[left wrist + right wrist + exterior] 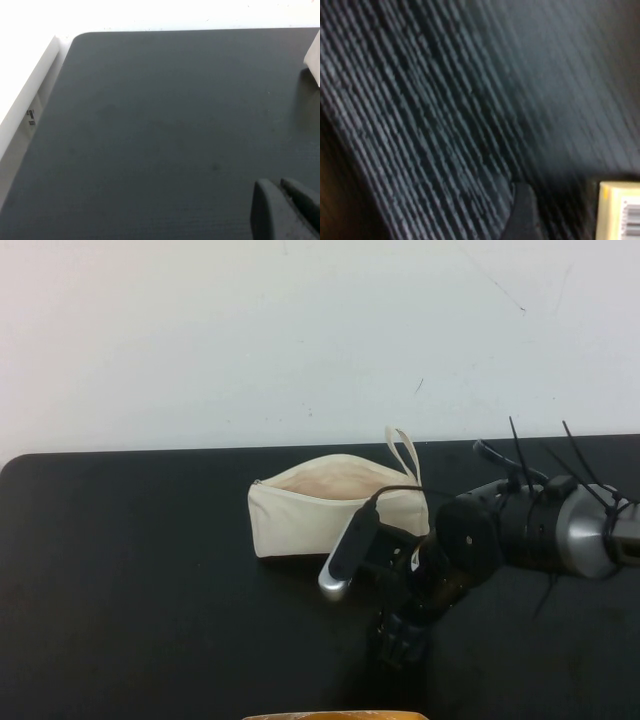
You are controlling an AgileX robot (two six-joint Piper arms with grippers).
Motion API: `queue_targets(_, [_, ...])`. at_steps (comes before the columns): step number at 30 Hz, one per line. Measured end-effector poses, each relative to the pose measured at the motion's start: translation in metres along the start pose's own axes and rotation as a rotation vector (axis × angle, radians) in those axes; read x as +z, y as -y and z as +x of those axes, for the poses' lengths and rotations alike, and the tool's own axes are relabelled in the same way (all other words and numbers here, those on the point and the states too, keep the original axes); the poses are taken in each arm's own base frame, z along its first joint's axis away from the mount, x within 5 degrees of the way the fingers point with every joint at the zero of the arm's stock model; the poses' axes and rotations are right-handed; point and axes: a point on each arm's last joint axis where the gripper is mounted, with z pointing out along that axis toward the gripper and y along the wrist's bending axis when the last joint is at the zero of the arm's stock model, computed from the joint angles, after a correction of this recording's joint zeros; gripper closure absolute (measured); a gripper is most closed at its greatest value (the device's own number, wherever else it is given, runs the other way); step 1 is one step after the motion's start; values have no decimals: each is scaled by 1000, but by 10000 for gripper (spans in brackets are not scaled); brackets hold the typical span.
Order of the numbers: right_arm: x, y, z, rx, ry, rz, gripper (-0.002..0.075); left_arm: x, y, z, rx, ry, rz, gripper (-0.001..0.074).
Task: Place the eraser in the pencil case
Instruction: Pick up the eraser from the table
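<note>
The pencil case lies on the black bench with its zip open, pale lining showing, and its loop strap pointing to the far side. It serves as the landmark here.

The right tool is down low at the bench, on the near side of the case and toward its strap end. In the right wrist view the bench fills the picture at very close range. The eraser, a yellow-tan block with a barcode label, sits right beside one dark finger. The right tool is spread, not yet closed on the eraser, though only one finger shows.

The left tool hovers over bare bench well to the left of the case, whose corner shows at the edge of its wrist view. Its fingers sit close together, holding nothing.

The step in hand looks like the pick-up. To do it well:

- Centre the eraser between both fingers before closing, as it is small and could slip sideways.
- Close on its long flat sides.
- Lift straight up, high enough to pass the near wall of the case.
- Release above the middle of the open mouth, not over the zip edge.
</note>
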Motion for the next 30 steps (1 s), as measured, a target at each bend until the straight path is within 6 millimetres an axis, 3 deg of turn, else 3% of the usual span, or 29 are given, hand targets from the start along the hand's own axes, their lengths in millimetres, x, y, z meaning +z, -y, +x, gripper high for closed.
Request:
queue_targets(9, [-1, 0, 2, 67, -39, -8, 259, 0, 0, 0, 0, 0, 0, 736])
queue_targets(15, [-1, -1, 3, 83, -53, -16, 527, 0, 0, 0, 0, 0, 0, 736])
queue_targets(19, [-6, 1, -2, 75, -80, -35, 522, 0, 0, 0, 0, 0, 0, 736])
queue_targets(24, [-29, 9, -25, 92, -87, -71, 522, 0, 0, 0, 0, 0, 0, 736])
queue_targets(30, [-86, 23, -74, 95, 17, -99, 522, 0, 0, 0, 0, 0, 0, 736])
